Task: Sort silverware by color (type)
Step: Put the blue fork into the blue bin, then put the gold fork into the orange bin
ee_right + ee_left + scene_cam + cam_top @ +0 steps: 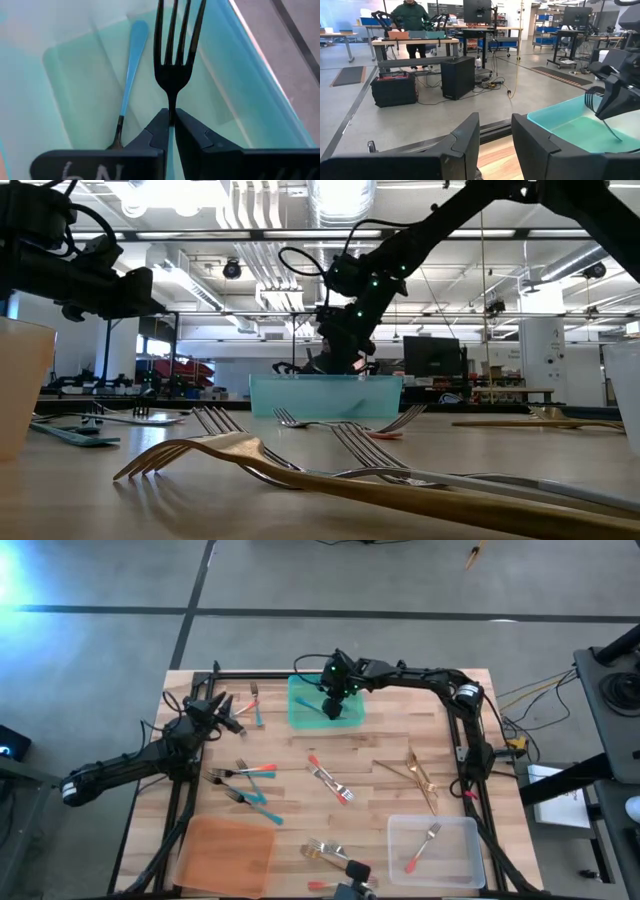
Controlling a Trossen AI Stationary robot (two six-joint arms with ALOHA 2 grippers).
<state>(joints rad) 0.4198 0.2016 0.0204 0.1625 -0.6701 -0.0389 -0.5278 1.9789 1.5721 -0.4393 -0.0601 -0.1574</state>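
Nearest the low camera lay a gold fork [190, 455], tines toward the left, flat on my bench [370, 755]. Beyond it, my right claw [172, 122] hung over the teal tray [300, 705] at the far middle of the bench. Its fingers were pressed almost together on the neck of a dark-tined fork [176, 55], which pointed forward past the fingertips above the tray floor; whether the fork touched the tray I could not tell. One teal-handled utensil [131, 65] already lay inside that tray, just beside the fork I held.

My left claw [222, 708] waited at the far left of the bench, fingers [465, 140] parted with nothing between them, aimed toward the room.

Other silverware was scattered over the bench: a teal-handled piece [257, 705] near my left claw, several teal and red-handled forks [245, 775] left of centre, a red-handled fork [330, 780] in the middle, and gold pieces [420, 775] toward the right. One red-handled fork [422, 848] lay in the clear tray [400, 860] at the near right. An orange tray [225, 850] sat at the near left. A person [412, 20] stood at a far table in the room.
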